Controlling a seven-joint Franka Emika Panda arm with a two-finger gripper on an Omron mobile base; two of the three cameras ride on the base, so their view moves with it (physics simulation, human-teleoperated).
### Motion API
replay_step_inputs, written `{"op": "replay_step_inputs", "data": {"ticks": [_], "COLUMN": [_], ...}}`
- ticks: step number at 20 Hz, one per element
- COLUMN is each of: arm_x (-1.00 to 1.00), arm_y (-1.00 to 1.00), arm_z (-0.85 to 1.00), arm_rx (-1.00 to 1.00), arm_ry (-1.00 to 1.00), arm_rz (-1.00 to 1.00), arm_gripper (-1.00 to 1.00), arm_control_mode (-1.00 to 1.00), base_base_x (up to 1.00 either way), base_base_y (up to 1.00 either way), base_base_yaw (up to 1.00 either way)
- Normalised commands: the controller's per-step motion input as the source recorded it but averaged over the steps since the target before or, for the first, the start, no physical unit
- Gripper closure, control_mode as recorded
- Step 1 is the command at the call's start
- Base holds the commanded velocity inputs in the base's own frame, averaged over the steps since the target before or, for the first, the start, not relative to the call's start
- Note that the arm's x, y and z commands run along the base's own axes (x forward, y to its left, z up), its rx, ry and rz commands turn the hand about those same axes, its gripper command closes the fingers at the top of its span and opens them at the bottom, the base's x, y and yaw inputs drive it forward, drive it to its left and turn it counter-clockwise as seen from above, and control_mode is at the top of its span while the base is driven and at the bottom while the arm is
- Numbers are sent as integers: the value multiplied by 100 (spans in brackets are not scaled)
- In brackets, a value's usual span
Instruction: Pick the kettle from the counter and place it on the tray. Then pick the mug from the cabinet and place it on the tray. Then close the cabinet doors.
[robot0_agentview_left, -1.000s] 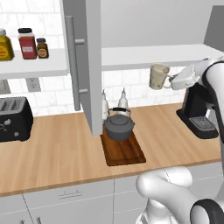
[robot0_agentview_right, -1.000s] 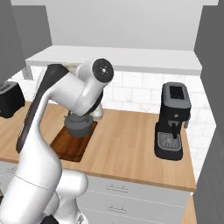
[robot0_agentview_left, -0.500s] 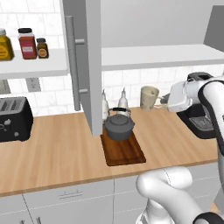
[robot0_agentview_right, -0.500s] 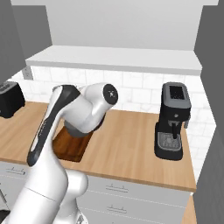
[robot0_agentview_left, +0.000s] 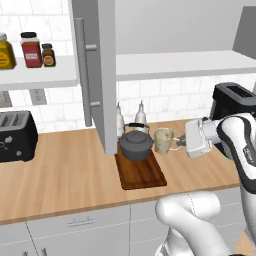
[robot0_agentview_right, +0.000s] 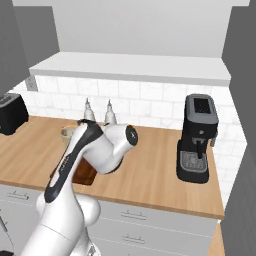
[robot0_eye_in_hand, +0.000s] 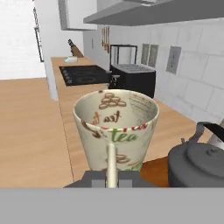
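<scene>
A white robot arm reaches from the right across a long wooden surface (robot0_agentview_left: 65, 170) in a rendered kitchen. Its pincer (robot0_agentview_left: 181, 143) is clamped on the side handle of a cream mug (robot0_agentview_left: 163, 140), holding the mug upright in the air. In the hand view the mug (robot0_eye_in_hand: 115, 127) sits right in front of the camera, with its handle running straight down into the grip.

The relation that matters next: the dark brown tray (robot0_agentview_left: 141, 171) lies to the mug's left and below it, with its long side running from the wall toward the front edge of the surface. The dark kettle (robot0_agentview_left: 135, 144) already stands on the back half of the tray, just beside the mug. The front half of the tray is bare. By my judgement the mug must go further left, toward the front, and down.

Above, the grey cabinet (robot0_agentview_left: 170, 30) is open, one door (robot0_agentview_left: 97, 75) swung outward over the surface. A toaster (robot0_agentview_left: 17, 135) stands at far left, two white bottles (robot0_agentview_left: 141, 114) by the tiled wall, and a coffee machine (robot0_agentview_right: 199, 137) to the right.
</scene>
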Motion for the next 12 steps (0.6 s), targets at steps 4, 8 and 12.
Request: {"op": "replay_step_inputs", "data": {"ticks": [4,8,12], "arm_x": [28,46,43], "arm_y": [9,1,0], "arm_z": [-85,-70,-56], "arm_rx": [-1,0,0], "arm_ry": [3,0,0], "arm_rz": [14,11,9], "arm_gripper": [100,100,100], "arm_control_mode": [-100,-100,-100], "base_base_x": [0,0,0], "base_base_y": [0,0,0], "base_base_yaw": [0,0,0]}}
